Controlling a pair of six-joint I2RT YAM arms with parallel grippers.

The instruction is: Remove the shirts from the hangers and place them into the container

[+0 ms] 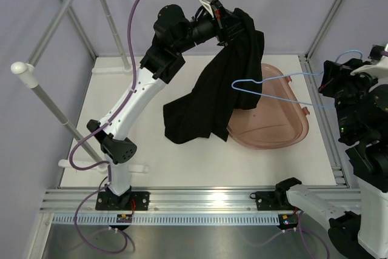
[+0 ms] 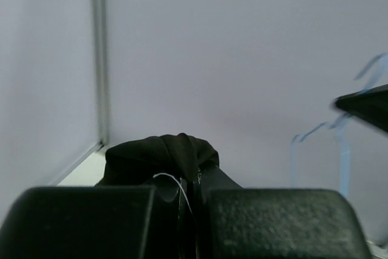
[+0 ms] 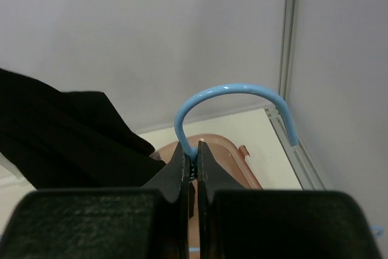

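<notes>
Top external: black shirt (image 1: 209,98) in left end effector (image 1: 232,24).

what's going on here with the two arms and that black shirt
The left arm's fingers are shut on a bunch of the black shirt, holding it up over the far side of the table. Its lower end drapes onto the table by the pink tub. The right arm's fingers are shut on the light-blue hanger at the base of its hook, and the hanger's body reaches across to the shirt. Whether the hanger is fully free of the shirt is hard to tell. The shirt is not in the tub yet.
</notes>
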